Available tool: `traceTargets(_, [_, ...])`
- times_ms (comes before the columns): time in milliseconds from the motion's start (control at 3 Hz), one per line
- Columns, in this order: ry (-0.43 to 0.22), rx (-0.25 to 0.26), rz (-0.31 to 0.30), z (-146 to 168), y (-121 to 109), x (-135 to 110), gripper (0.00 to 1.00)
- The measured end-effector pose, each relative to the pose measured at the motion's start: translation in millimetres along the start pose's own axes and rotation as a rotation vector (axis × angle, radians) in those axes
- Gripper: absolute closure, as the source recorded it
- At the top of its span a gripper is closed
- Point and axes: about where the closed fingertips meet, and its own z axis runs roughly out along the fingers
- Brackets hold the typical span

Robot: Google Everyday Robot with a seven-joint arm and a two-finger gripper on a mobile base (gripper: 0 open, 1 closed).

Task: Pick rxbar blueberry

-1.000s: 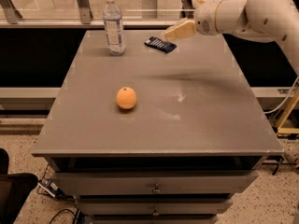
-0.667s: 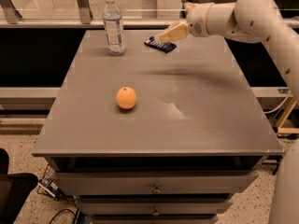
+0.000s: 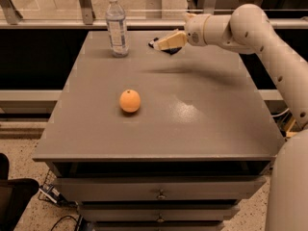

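The rxbar blueberry (image 3: 153, 44) is a dark flat bar at the far middle of the grey table (image 3: 202, 109). Only its dark ends show on either side of my gripper. My gripper (image 3: 162, 44) has beige tips and reaches in from the right on the white arm (image 3: 231, 30). It sits right over the bar and covers most of it. It does not touch the bar.
A clear water bottle (image 3: 117, 27) with a white cap stands upright at the far left, a short way left of the gripper. A round orange fruit (image 3: 130, 100) lies on the table's left middle. Drawers (image 3: 159, 194) are below the tabletop. A rail runs behind the table.
The arm has swung left and the gripper has moved from just right of the bar to over it, hiding most of it. The bottle and the orange have not moved.
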Motion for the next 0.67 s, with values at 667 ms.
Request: traceTargets(667, [0.000,-0.033,0.081,16,6,32,0.00])
